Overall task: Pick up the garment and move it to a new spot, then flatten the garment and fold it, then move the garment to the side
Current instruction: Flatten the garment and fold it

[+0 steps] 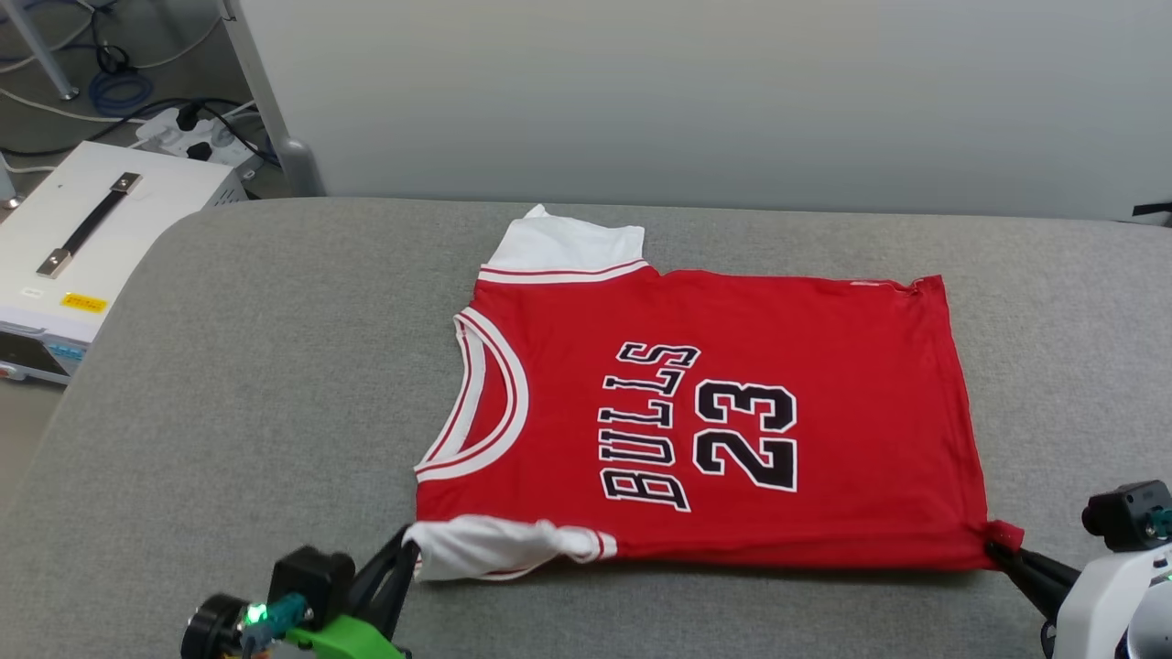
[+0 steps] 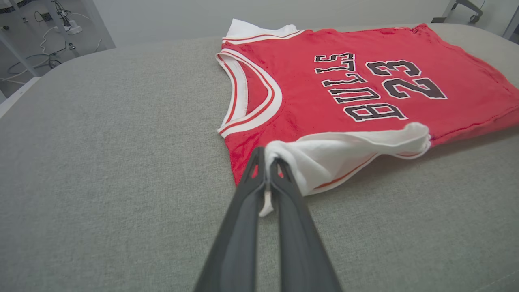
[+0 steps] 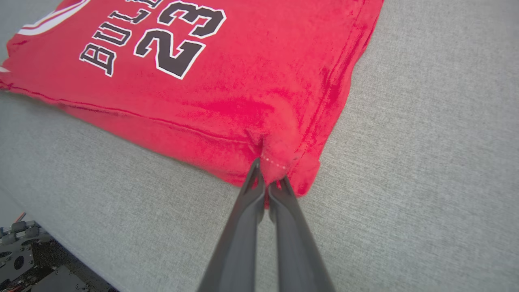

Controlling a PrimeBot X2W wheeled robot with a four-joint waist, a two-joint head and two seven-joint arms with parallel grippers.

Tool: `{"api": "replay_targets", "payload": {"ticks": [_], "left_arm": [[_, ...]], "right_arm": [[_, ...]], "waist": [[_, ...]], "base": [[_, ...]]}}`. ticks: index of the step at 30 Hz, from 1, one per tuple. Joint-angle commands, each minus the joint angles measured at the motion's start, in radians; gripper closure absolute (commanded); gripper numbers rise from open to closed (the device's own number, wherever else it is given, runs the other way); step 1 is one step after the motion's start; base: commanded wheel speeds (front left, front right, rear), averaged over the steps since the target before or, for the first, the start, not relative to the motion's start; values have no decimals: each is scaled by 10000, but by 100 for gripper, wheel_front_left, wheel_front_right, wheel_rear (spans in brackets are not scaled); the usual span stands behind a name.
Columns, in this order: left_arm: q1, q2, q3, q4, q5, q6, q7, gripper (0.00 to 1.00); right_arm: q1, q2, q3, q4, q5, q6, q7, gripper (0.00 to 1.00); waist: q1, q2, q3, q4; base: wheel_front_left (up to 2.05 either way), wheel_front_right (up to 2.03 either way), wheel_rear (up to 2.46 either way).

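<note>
The garment [image 1: 714, 412] lies front-up on the grey padded surface [image 1: 229, 366], neck to the left and hem to the right, red with black "BULLS 23" lettering. My left gripper [image 1: 409, 540] is shut on the near white sleeve; in the left wrist view [image 2: 267, 162] a bunch of sleeve cloth is pinched between its fingertips. My right gripper [image 1: 998, 545] is shut on the near hem corner, seen puckered at the tips in the right wrist view [image 3: 267, 178]. The far white sleeve [image 1: 563, 243] lies flat at the back.
A white box with a black handle [image 1: 92, 238] stands beyond the left edge, with cables and a power strip [image 1: 183, 128] on the floor behind it. A metal leg [image 1: 275, 101] rises at the back left. The surface's near edge [image 3: 40, 211] drops off to dark machinery.
</note>
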State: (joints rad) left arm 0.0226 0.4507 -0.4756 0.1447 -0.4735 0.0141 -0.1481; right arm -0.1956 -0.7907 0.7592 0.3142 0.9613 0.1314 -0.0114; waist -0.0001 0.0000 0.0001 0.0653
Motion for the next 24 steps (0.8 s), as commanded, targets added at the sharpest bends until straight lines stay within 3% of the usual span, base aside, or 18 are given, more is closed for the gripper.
{"api": "replay_targets", "payload": {"ticks": [1, 12, 24], "left_arm": [[-502, 113, -3, 59, 118, -139, 67, 100], [-3578, 22, -304, 1893, 520, -997, 262, 100], [-6066, -223, -1000, 4856, 529, -1409, -395, 100]], "right_arm": [[-75, 67, -198, -77, -89, -7, 68, 100], [-859, 660, -1217, -425, -522, -7, 651, 100], [-2212, 1322, -1519, 172, -814, -7, 807, 100]], "waist": [[1, 0, 147, -90], [1, 0, 1261, -565], [1, 0, 2566, -894]], "base": [[0, 0, 0], [0, 0, 0], [0, 0, 0]]}}
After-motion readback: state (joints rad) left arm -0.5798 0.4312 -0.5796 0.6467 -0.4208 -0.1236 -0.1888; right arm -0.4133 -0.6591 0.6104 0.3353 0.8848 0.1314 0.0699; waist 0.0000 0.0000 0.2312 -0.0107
